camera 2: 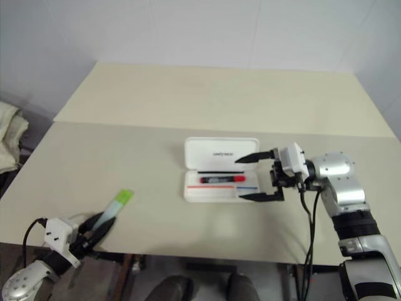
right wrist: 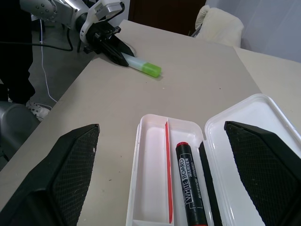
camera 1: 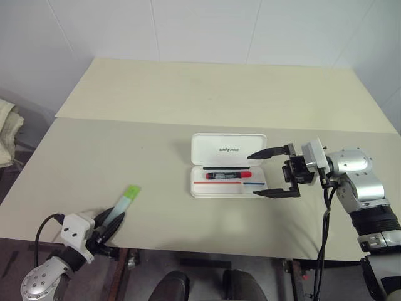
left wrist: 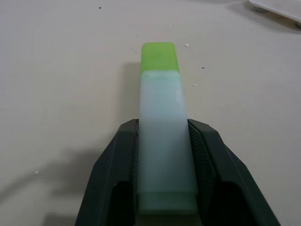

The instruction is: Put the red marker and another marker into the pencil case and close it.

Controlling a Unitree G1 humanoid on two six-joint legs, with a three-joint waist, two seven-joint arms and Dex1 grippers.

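The white pencil case [camera 1: 229,148] lies open at the table's middle, lid back, with the red marker [camera 1: 228,175] lying inside its tray [right wrist: 155,179]. The other marker, a pale green highlighter [camera 1: 127,198], rests flat on the table near the front left edge. My left gripper [camera 1: 113,224] is shut on its whitish end, and both fingers [left wrist: 207,155] press its sides. My right gripper [camera 1: 254,175] stands wide open at the case's right end, one finger over the lid and one by the tray's near corner, with nothing between them.
A second pale tabletop [camera 1: 219,88] adjoins the far side, with a white wall behind it. The table's front edge [camera 1: 188,251] runs just past my left gripper. A bundle of cloth [camera 1: 7,128] sits off the table at far left.
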